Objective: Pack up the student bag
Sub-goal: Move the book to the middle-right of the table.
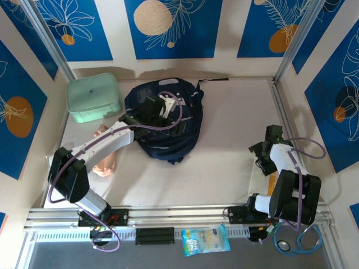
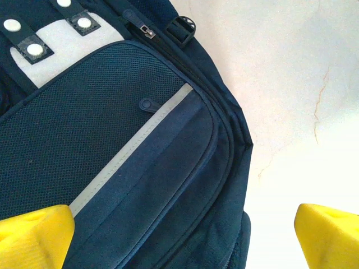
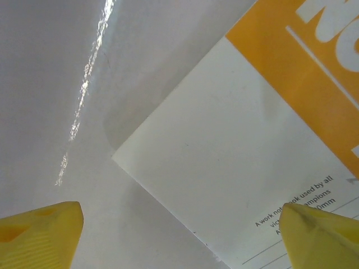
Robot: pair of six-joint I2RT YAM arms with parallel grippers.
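The student bag point(image 1: 168, 131), dark navy with a pale stripe, lies flat at the back middle of the table. My left gripper point(image 1: 157, 109) hovers over its upper part. In the left wrist view the bag point(image 2: 140, 157) shows its mesh front pocket, grey stripe and white patch with snaps. The left gripper point(image 2: 182, 241) is open there, and its yellow fingertips point(image 2: 33, 235) straddle the bag's edge without gripping it. My right gripper point(image 1: 259, 152) is low over the table's right side. It point(image 3: 179, 235) stands open above the corner of a white and orange workbook point(image 3: 252, 140).
A mint green lidded box point(image 1: 93, 98) sits at the back left. A pink object point(image 1: 104, 162) lies partly under my left arm. An orange sliver of the workbook point(image 1: 272, 184) shows beside my right arm. A snack packet point(image 1: 206, 240) rests on the front rail.
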